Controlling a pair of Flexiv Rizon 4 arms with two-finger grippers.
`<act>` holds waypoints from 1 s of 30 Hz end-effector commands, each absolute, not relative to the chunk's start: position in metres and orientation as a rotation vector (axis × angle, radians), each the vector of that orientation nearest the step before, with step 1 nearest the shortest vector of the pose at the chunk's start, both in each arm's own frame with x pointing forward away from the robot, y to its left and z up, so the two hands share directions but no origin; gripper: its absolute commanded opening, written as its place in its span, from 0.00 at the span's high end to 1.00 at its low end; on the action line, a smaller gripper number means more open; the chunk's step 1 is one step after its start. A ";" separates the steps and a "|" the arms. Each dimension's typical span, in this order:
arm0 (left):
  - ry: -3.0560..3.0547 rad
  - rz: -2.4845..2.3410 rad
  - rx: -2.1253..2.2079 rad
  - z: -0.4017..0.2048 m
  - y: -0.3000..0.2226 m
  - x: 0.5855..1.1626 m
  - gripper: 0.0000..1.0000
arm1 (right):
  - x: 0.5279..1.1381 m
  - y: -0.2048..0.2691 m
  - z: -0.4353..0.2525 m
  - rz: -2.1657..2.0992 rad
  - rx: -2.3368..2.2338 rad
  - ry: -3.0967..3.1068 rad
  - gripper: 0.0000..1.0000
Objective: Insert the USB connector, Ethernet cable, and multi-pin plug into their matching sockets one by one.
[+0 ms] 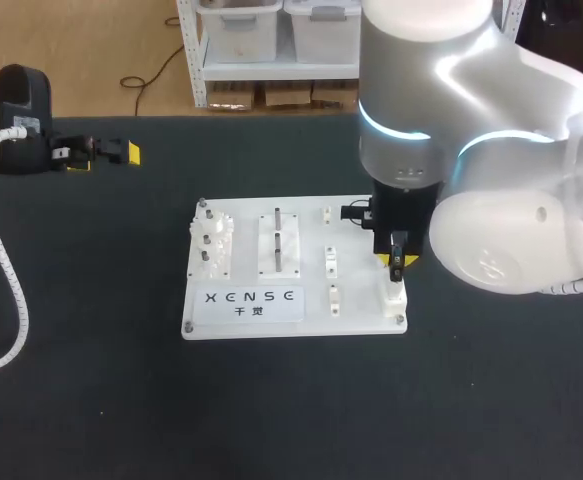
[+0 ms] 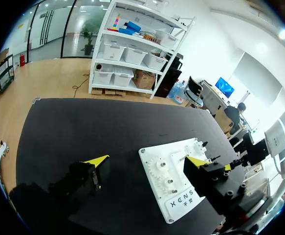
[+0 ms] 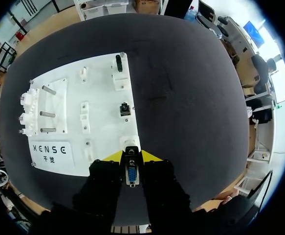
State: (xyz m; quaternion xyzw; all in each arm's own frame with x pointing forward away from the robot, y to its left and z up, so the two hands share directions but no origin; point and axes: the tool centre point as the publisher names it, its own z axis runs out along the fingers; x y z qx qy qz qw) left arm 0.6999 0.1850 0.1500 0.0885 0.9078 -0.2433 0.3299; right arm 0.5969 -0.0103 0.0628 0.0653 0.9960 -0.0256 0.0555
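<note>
Board (image 1: 361, 325) on the table's (image 1: 91, 400) middle; gears (image 1: 211, 240) by its left edge, plug (image 3: 131, 175) above its near right corner.

Right arm (image 1: 491, 150) covering white board's (image 1: 241, 310) far right corner, left arm (image 1: 16, 100) cut off at upper left edge, multi-pin plug's (image 3: 131, 175) sides hidden inside right gripper (image 3: 131, 156)

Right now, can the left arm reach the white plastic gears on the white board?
Probably yes: the left claw is open and empty, and the right arm hangs over the board's far end, away from the gears.
</note>
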 end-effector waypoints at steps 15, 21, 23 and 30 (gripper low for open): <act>2.374 -0.636 0.231 0.150 0.185 0.700 0.00 | 0.595 -0.011 0.061 -0.071 0.180 3.001 1.00; 2.374 -0.636 0.231 0.150 0.185 0.700 0.00 | 0.596 -0.011 0.060 -0.052 0.175 3.003 1.00; 2.374 -0.636 0.231 0.150 0.185 0.700 0.00 | 0.596 -0.011 0.059 -0.047 0.177 3.006 1.00; 2.374 -0.636 0.231 0.150 0.185 0.700 0.00 | 0.596 -0.010 0.058 -0.031 0.180 3.008 1.00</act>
